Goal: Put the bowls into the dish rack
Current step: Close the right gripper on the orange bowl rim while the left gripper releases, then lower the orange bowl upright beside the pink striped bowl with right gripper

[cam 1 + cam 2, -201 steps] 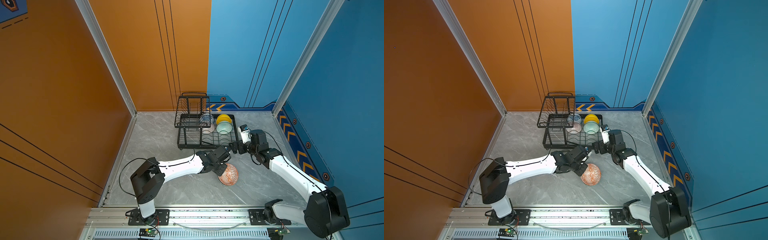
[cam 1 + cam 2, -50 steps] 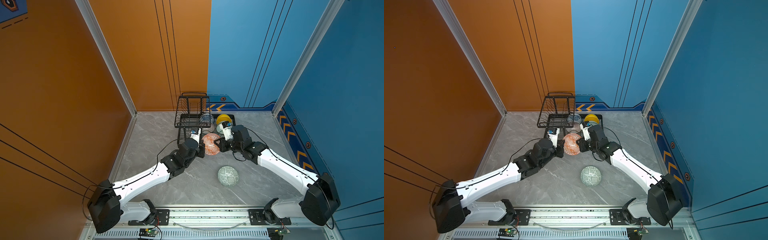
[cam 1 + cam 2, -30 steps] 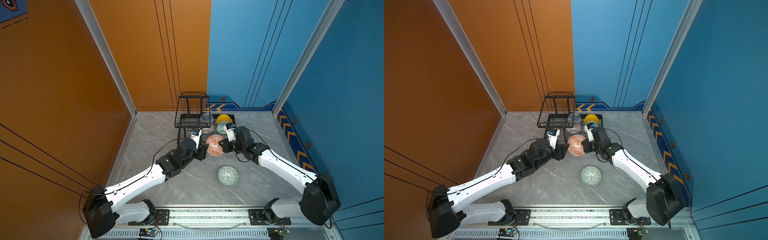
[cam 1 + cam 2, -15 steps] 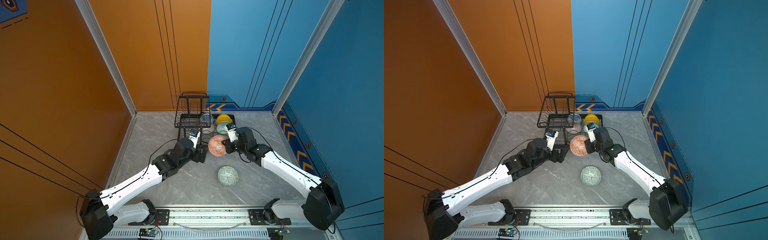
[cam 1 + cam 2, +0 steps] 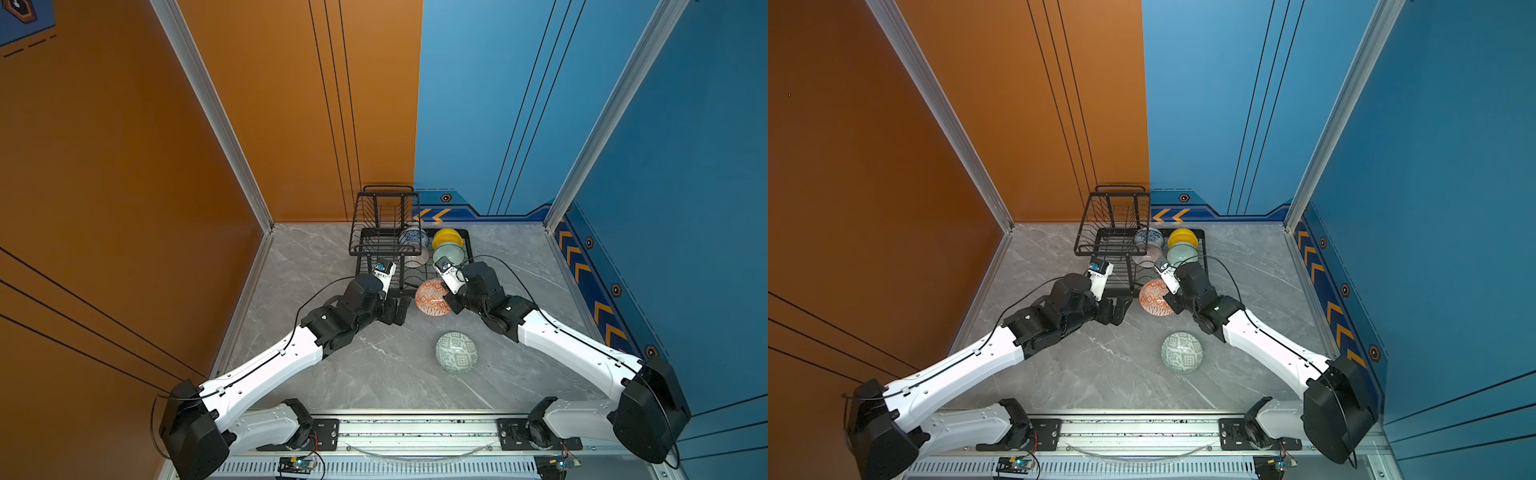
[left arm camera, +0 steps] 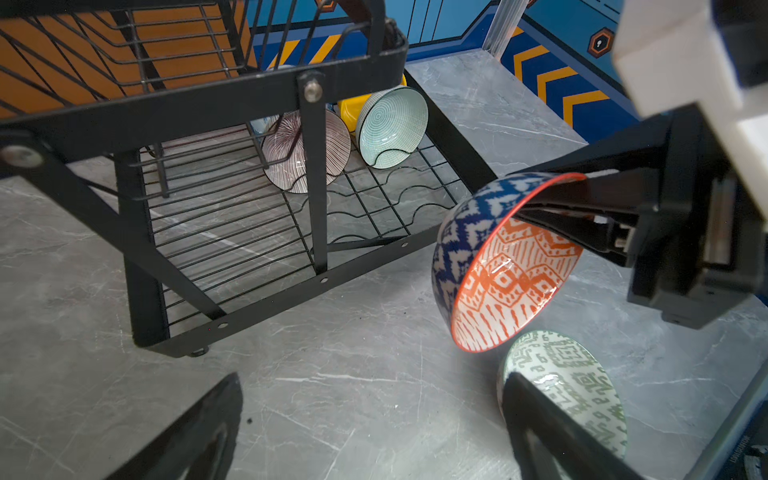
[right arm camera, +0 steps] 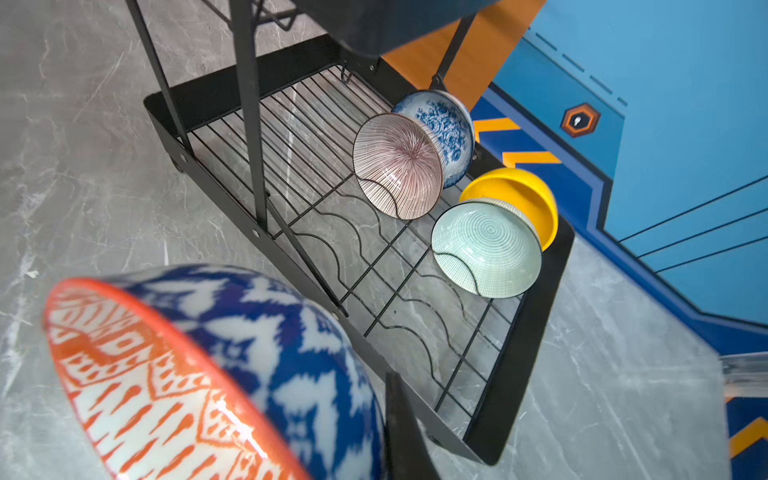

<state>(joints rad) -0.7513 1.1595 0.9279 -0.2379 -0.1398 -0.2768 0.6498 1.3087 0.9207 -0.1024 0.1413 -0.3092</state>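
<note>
The orange-white geometric bowl hangs in the air just before the front edge of the dish rack. It stands almost on its edge, and its orange inside faces toward my left arm and away from the rack. My right gripper is closed tight on its rim, one finger inside and one on the blue-patterned outside. From this gripper the free wavy slots lie straight ahead, between the held bowl and the pale mint bowl. That bowl and the pinkish striped bowl already stand on edge in the rack and face the same way. So I judge that the move needs only a short push forward and then down, without much turning.

My left gripper is fully open and holds nothing; it is just beside the bowl but apart from it. The green-white patterned bowl lies on the table, nearer to my base, between the two arms.
</note>
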